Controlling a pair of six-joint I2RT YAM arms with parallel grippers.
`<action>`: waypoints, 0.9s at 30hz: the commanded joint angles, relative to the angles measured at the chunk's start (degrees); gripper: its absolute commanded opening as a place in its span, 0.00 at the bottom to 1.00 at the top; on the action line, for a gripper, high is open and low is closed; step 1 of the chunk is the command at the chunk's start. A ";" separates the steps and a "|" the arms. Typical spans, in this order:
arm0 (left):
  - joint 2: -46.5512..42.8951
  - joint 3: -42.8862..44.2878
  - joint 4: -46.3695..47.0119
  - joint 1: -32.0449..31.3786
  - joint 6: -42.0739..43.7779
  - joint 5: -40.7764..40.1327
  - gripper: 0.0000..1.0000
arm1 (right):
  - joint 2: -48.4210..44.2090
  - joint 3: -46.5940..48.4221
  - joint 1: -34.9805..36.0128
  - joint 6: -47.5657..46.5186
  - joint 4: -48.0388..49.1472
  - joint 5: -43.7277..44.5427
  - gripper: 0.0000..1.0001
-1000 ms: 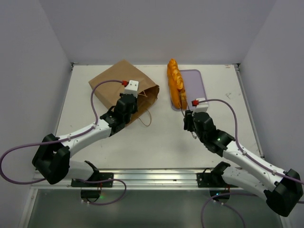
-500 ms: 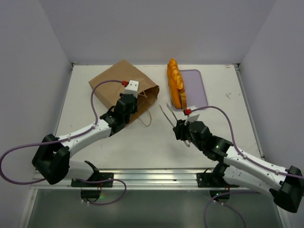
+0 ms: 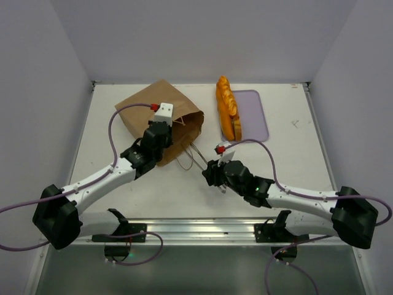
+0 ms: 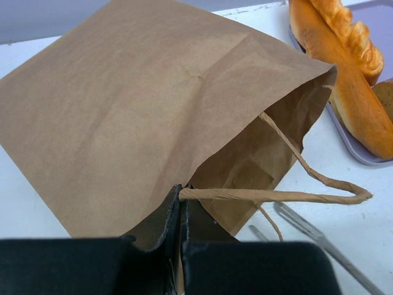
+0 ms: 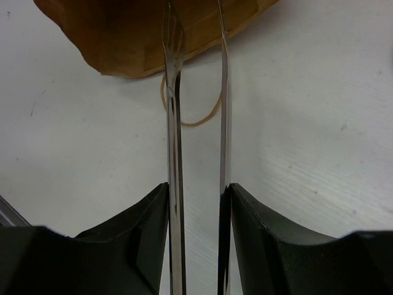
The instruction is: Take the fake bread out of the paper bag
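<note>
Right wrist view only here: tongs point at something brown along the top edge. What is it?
Observer: The paper bag, its open mouth facing the tongs held in the right gripper.
Operator: Is anything holding it open?
Observer: The left gripper is shut on the mouth's edge, by a cord handle.
Operator: Any bread out yet?
Observer: Yes, fake bread lies on the lavender tray; the left wrist view shows none inside the mouth.
</note>
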 commanded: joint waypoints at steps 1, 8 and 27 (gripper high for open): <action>-3.21 2.55 -1.16 0.18 -1.10 -1.32 0.00 | 5.94 2.86 0.69 1.79 13.65 -1.87 0.47; -4.79 3.52 -4.94 0.09 -2.07 -0.79 0.00 | 17.64 7.25 0.87 8.28 23.85 -5.21 0.46; -7.25 3.17 -5.03 0.09 -3.12 -0.18 0.00 | 33.74 20.26 0.60 18.14 27.20 -5.13 0.45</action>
